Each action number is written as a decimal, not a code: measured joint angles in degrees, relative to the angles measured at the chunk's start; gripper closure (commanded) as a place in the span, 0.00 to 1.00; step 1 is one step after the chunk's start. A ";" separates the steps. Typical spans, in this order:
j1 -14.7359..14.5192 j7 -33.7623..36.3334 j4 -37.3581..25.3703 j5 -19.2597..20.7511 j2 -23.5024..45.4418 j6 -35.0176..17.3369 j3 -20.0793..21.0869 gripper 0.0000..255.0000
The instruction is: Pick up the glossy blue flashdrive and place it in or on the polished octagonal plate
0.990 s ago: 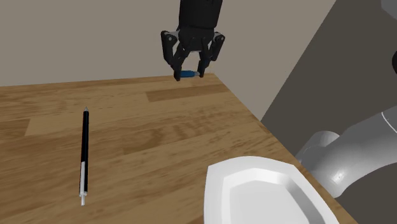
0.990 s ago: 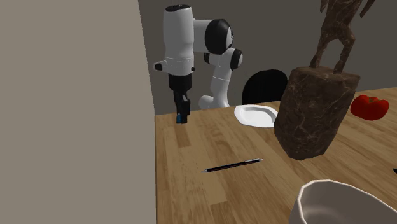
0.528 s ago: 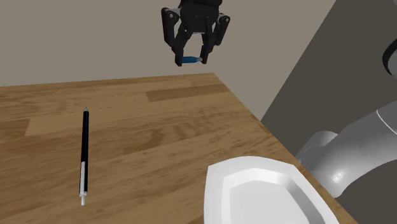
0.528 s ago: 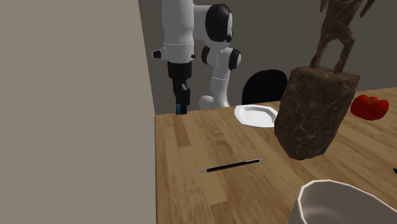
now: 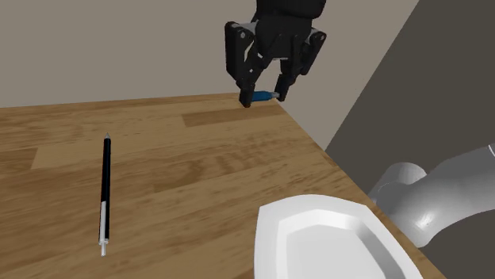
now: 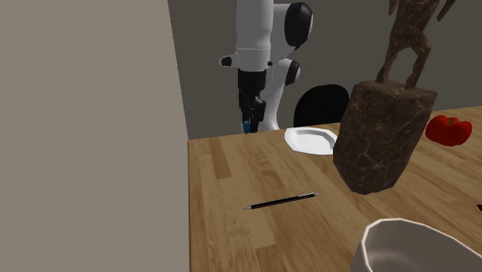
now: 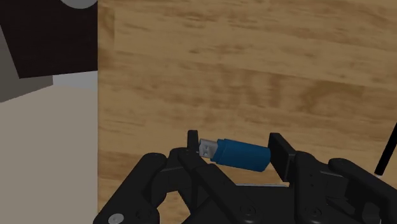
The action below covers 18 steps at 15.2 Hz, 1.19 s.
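My black gripper (image 5: 262, 98) hangs in the air above the far corner of the wooden table (image 5: 190, 158), shut on the blue flash drive (image 5: 259, 97). In the wrist view the flash drive (image 7: 238, 154) lies crosswise between the two fingers (image 7: 280, 153), its silver plug at one end, held by my gripper (image 7: 234, 154) high over the table near its edge. The white octagonal plate (image 5: 329, 242) rests at the table's near right corner in the shoulder view, well below and nearer than the gripper. From the second exterior view the gripper (image 6: 249, 124) is left of the plate (image 6: 311, 140).
A black pen (image 5: 105, 190) lies on the table at the shoulder view's left. In the second exterior view a brown statue on a rough block (image 6: 384, 131), a red object (image 6: 449, 129) and a white bowl (image 6: 409, 247) stand on the table. A wall (image 6: 93, 131) fills that view's left.
The gripper has risen with the flash drive, then swung to the shoulder view's right, toward the plate's side, and come slightly lower. Its grip has stayed the same.
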State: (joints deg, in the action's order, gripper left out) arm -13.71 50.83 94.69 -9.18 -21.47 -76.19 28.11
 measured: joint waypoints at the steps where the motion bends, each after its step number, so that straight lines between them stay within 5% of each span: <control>1: -0.44 0.97 0.50 -0.65 -0.98 0.29 0.51 1.00; 18: -6.82 18.21 4.26 -11.62 -13.24 4.30 10.51 1.00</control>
State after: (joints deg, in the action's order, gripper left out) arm -20.52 69.04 98.94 -20.80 -34.71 -71.89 38.63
